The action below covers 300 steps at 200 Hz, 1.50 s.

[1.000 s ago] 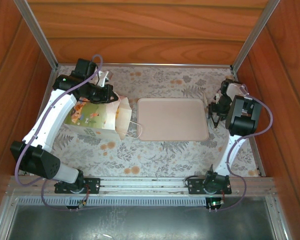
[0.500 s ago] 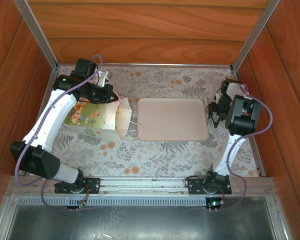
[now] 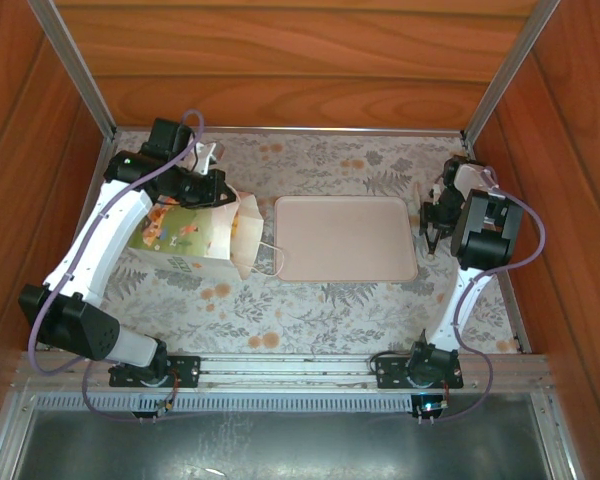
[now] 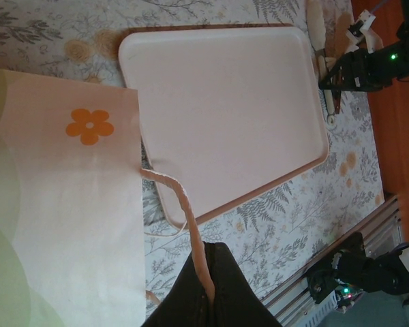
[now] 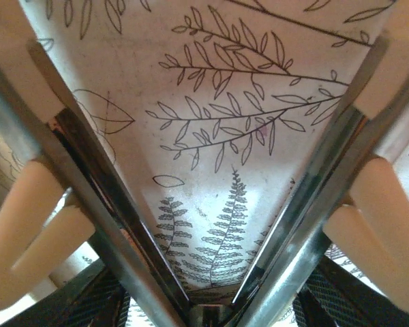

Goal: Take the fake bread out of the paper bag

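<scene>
The paper bag (image 3: 185,235) lies on its side at the left of the table, its mouth toward the tray. In the left wrist view its cream face with an orange flower (image 4: 54,204) fills the left side. My left gripper (image 3: 218,190) (image 4: 215,255) is shut on the bag's pale cord handle (image 4: 184,204), which runs in a slack curve from the bag's rim into the jaws. My right gripper (image 3: 430,238) (image 5: 204,102) hangs open just right of the tray, with only the fern-print cloth between its fingers. The fake bread is hidden.
A flat pinkish-beige tray (image 3: 345,238) (image 4: 225,102) lies in the middle of the table, bare. Wooden walls close in the left, right and back. A metal rail (image 3: 300,368) runs along the near edge by the arm bases.
The right gripper's fingers have drawn a little closer together and it has shifted slightly toward the back. The left arm and the bag have not moved.
</scene>
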Tool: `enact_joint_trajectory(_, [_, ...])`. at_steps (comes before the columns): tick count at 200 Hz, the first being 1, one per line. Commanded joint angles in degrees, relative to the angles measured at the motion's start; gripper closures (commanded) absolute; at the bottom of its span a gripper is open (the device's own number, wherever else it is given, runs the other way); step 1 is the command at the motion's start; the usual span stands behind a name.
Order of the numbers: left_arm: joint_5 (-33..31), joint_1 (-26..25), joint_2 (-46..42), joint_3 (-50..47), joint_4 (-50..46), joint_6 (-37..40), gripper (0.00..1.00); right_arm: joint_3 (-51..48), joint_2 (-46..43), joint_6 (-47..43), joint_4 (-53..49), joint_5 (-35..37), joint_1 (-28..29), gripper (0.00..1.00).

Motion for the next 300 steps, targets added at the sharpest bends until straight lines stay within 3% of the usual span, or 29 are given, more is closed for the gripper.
enact_joint_trajectory(1, [-0.3,0.0,-1.1,-0.2,0.6,-0.1,0.95,-0.9,-2.8,-0.1,2.0,-3.5,0.5,0.40])
enact_joint_trajectory(72, [-1.5,0.0,-1.6,0.3,0.6,0.3,0.95,-11.2,-20.8,4.0,2.9,-7.5,1.2,0.48])
enact_joint_trajectory(142, [-1.2,0.0,-0.6,1.1,0.6,0.3,0.95,-11.8,-24.9,4.4,-0.2,-8.7,1.3,0.56])
enact_joint_trajectory(160, [-1.3,0.0,-0.5,1.1,0.6,0.4,0.95,-12.2,-26.4,4.8,0.7,-9.4,1.3,0.51])
enact_joint_trajectory(194, [-0.9,0.0,-0.3,1.1,0.6,0.4,0.95,-14.3,-24.4,6.2,-0.5,-1.5,1.0,0.51])
enact_joint_trajectory(245, [-0.6,0.0,-0.4,1.2,0.6,0.6,0.95,-17.4,-16.8,4.1,-2.1,-2.0,0.6,0.49])
enact_joint_trajectory(300, [-0.6,0.0,-0.7,0.9,0.7,0.7,0.95,-18.0,-11.4,4.3,0.5,4.3,0.4,0.44])
